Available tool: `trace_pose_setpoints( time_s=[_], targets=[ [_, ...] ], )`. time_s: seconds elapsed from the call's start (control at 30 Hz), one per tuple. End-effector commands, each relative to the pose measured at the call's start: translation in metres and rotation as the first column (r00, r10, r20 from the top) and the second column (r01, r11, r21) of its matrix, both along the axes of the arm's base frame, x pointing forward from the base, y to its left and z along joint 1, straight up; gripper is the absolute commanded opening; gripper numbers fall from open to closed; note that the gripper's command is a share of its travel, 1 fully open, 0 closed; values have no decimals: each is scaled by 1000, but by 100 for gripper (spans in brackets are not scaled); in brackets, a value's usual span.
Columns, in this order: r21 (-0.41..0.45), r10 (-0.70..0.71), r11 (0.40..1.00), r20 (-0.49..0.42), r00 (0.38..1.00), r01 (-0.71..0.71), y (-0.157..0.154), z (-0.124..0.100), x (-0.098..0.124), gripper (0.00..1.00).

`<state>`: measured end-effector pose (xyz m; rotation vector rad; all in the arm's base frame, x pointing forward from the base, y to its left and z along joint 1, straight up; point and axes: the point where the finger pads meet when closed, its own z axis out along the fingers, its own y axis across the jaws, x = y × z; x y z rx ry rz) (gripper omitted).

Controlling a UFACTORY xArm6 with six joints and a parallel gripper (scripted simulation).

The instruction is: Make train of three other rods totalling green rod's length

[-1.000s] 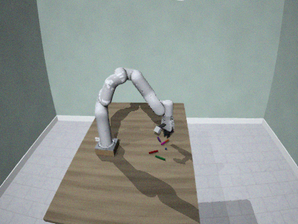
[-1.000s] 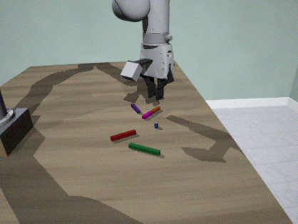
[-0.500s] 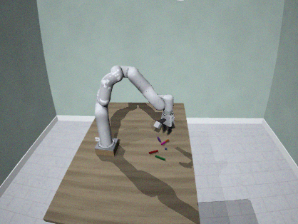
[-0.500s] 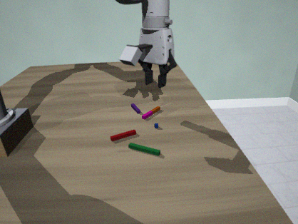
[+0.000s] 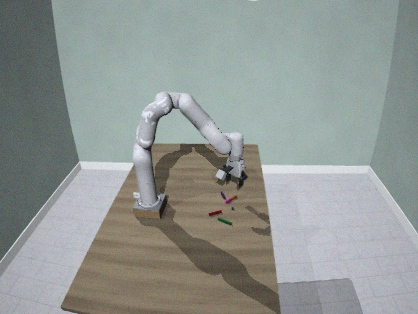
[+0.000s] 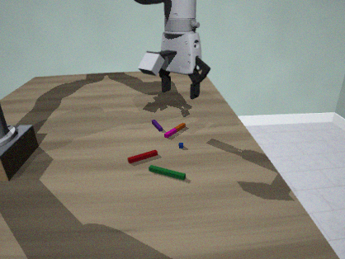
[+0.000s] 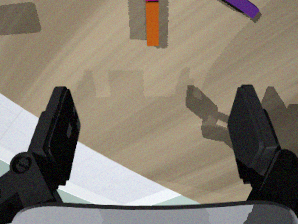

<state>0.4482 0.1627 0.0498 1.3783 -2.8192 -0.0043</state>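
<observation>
My gripper (image 6: pixel 180 87) (image 5: pixel 235 180) (image 7: pixel 153 104) is open and empty, raised above the table behind the rods. An orange rod (image 6: pixel 180 126) (image 7: pixel 153 23) (image 5: pixel 234 197) lies flat, end to end with a magenta rod (image 6: pixel 170 133) (image 5: pixel 229 201) in one line. A purple rod (image 6: pixel 157 124) (image 5: pixel 222 195) lies at an angle just left of them. A small blue rod (image 6: pixel 181 145) (image 5: pixel 232 208) lies apart in front of the pair. The green rod (image 6: pixel 167 172) (image 5: pixel 224 221) and a red rod (image 6: pixel 142 156) (image 5: pixel 215 213) lie nearer the front.
The arm's base (image 6: pixel 16 148) (image 5: pixel 149 206) stands at the table's left. The table's right edge (image 6: pixel 248 132) runs close beside the rods, with tiled floor beyond.
</observation>
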Motion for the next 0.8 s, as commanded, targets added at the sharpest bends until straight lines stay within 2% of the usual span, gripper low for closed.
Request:
trace_pose_setpoints(
  time_s=[0.0,0.37,0.77],
  targets=[
    [2,0,1000,4,1000,0,1,2,1,100],
    [2,0,1000,4,1000,0,1,13,1,100],
    [2,0,1000,4,1000,0,0,70,1,100]
  ],
)
